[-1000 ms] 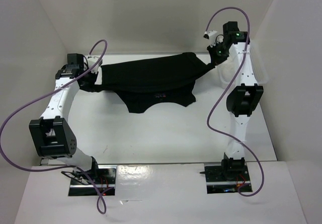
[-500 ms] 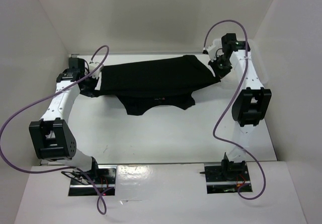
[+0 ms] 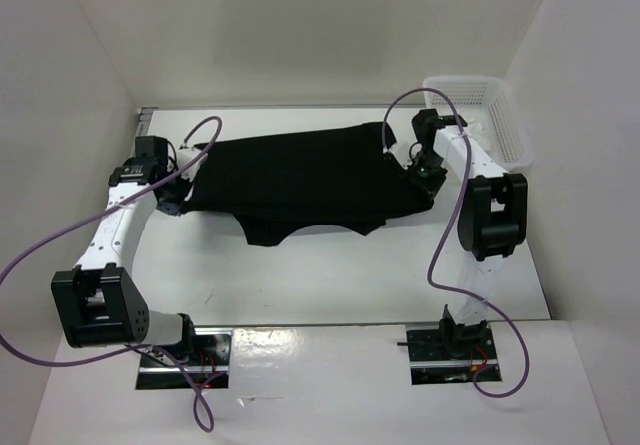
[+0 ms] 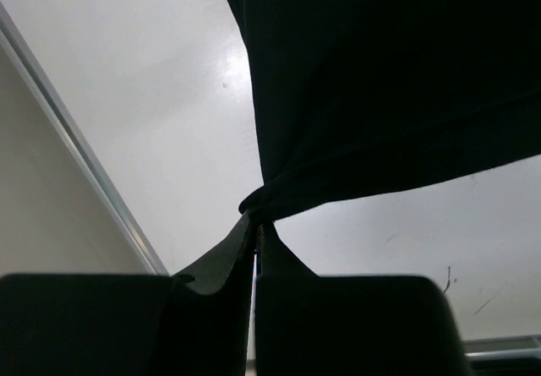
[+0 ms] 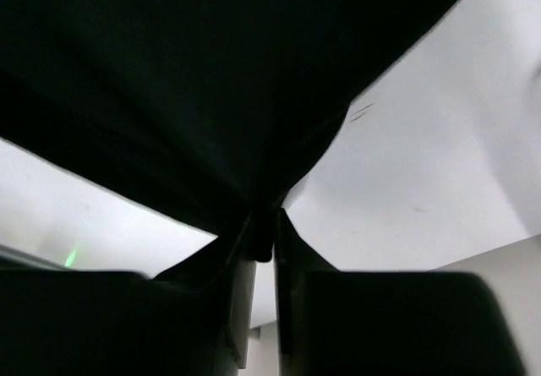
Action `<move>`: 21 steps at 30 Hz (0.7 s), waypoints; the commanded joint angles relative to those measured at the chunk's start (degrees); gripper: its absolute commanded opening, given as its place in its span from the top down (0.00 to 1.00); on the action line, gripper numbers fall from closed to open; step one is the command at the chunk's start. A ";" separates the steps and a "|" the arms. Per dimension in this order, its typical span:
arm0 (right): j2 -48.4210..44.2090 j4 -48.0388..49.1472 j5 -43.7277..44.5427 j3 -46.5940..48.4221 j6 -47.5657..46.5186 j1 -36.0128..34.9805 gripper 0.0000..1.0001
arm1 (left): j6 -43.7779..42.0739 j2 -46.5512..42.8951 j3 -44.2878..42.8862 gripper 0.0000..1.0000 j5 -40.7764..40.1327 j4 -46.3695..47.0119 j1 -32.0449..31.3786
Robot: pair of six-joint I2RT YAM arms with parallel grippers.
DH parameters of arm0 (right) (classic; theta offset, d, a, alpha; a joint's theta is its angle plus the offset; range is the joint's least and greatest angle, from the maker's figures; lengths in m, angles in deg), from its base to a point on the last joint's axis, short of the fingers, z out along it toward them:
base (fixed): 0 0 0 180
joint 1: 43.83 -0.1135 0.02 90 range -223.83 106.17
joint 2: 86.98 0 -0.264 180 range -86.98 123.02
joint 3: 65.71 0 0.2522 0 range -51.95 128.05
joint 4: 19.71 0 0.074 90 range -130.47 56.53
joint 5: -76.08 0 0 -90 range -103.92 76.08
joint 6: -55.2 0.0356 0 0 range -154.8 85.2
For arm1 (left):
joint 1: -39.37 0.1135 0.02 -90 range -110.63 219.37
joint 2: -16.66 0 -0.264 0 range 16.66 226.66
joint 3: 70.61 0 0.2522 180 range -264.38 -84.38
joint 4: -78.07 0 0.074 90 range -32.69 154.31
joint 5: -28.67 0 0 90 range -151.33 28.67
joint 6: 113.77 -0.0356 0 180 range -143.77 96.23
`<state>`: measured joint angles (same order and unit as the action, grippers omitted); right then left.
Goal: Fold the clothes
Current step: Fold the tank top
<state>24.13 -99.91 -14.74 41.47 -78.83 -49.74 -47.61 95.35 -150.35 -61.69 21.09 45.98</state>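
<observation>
The flat white table (image 3: 330, 275) carries a black short-sleeved fabric T-shirt (image 3: 300, 170), spread sideways across its far half from near the left edge to near the right edge. A white plastic mesh basket (image 3: 512, 130) sits in the far right corner, close to the shirt's right end.
</observation>
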 commanded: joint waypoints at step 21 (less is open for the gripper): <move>1.82 -2.84 -2.50 12.82 1.83 -6.13 0.42 | -10.10 -11.37 2.53 0.46 -12.14 -5.41 -0.20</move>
<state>23.96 -105.33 -12.60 49.67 -79.94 -55.12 -59.32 85.76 -143.27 -74.55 12.10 45.96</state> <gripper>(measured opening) 0.581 0.544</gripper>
